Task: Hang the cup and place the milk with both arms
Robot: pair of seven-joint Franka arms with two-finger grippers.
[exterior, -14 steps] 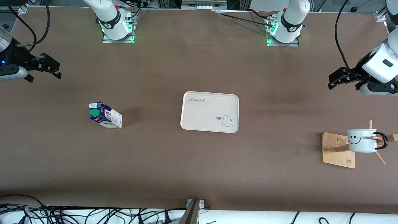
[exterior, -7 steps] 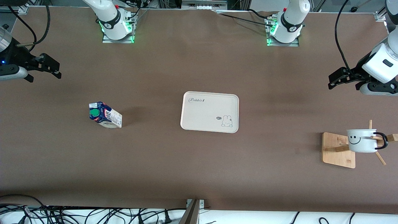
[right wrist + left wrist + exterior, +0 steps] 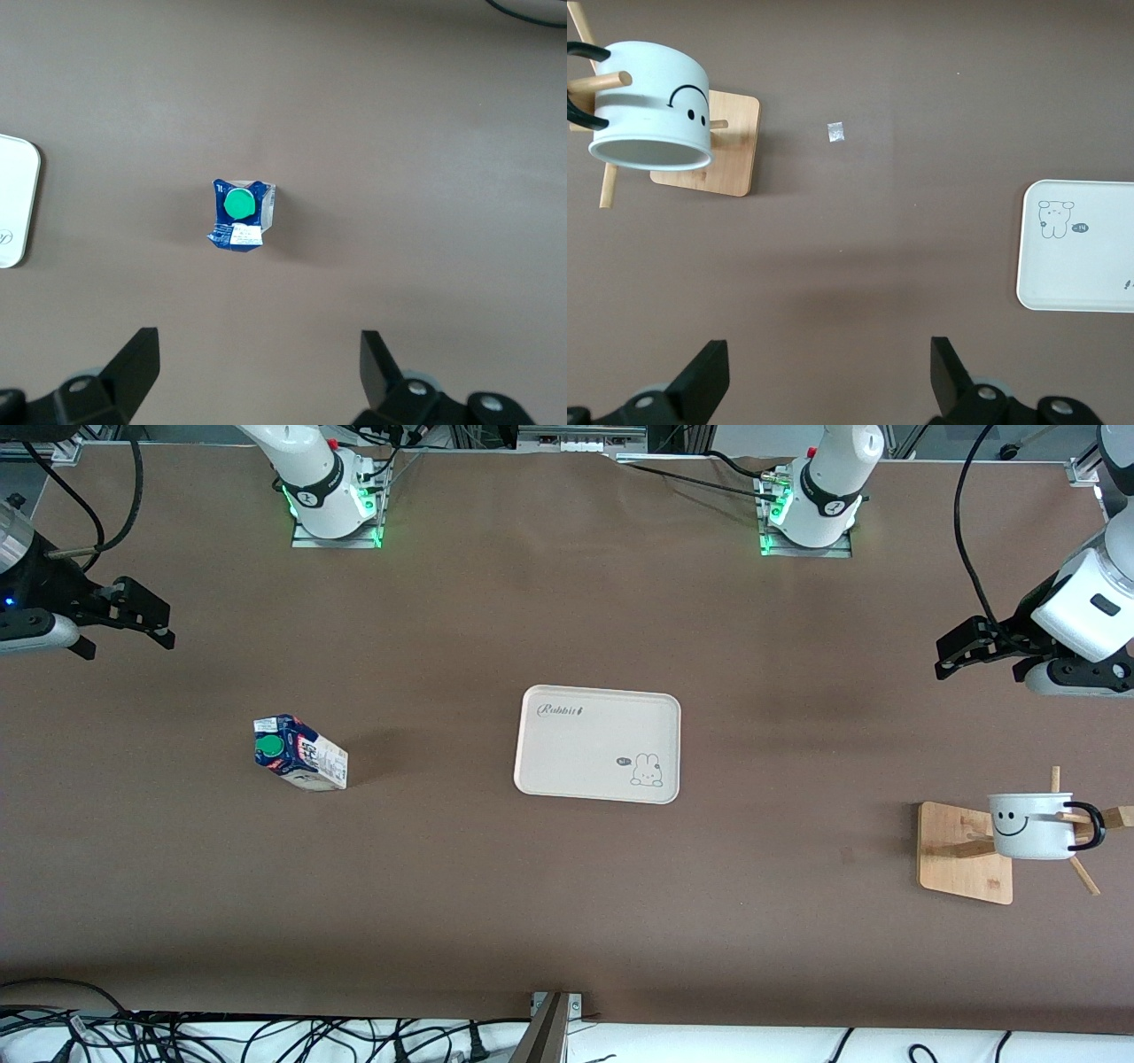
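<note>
Cup (image 3: 1032, 825) hung by handle on wooden rack (image 3: 964, 853), left arm's end of worktop (image 3: 567, 903). Milk (image 3: 299, 754) upright toward right arm's end, off tray (image 3: 598, 744). Left hand (image 3: 974, 646), right hand (image 3: 133, 615): both wide open, empty, over bare worktop.

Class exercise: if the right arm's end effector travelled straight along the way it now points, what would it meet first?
Probably bare table: the right end effector points down, open, and the milk seems slightly off its line, though depth is unclear.
</note>
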